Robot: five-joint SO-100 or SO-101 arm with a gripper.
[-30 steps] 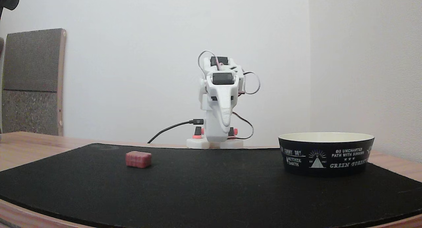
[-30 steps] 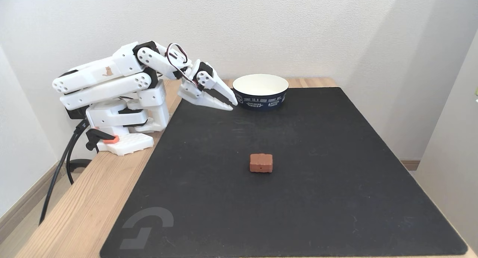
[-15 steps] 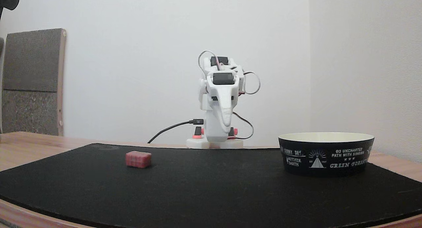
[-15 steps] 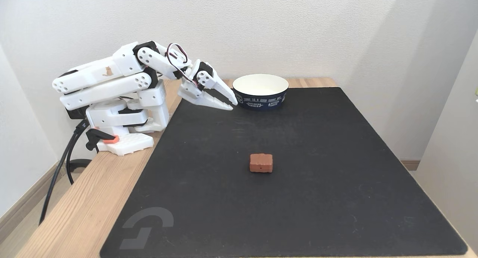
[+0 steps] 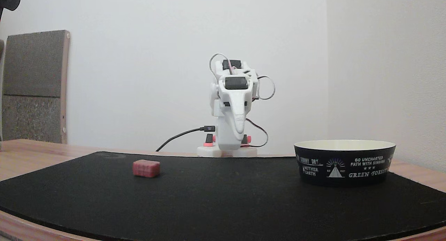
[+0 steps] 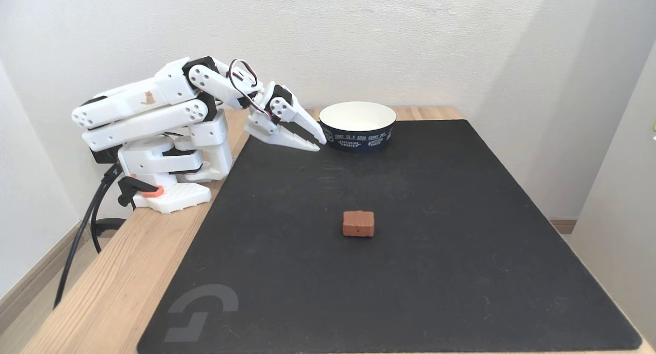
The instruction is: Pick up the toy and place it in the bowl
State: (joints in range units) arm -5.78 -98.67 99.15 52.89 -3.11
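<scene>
The toy (image 5: 146, 168) (image 6: 358, 224), a small reddish-pink block, lies flat on the black mat (image 6: 389, 272), alone near its middle. The bowl (image 5: 344, 161) (image 6: 357, 124), black outside with white print and cream inside, stands at the mat's far edge in a fixed view (image 6: 357, 124). My white gripper (image 5: 239, 130) (image 6: 319, 142) hangs shut and holds nothing, folded close to the arm's base, tips just left of the bowl and above the mat. The toy is well clear of the gripper.
The arm's base (image 6: 169, 190) sits on the wooden table (image 6: 118, 287) beside the mat, with a black cable (image 6: 82, 236) trailing off the edge. A grey padded board (image 5: 33, 85) leans against the wall. Walls close in behind and to the right.
The gripper has not moved; nothing else has moved either.
</scene>
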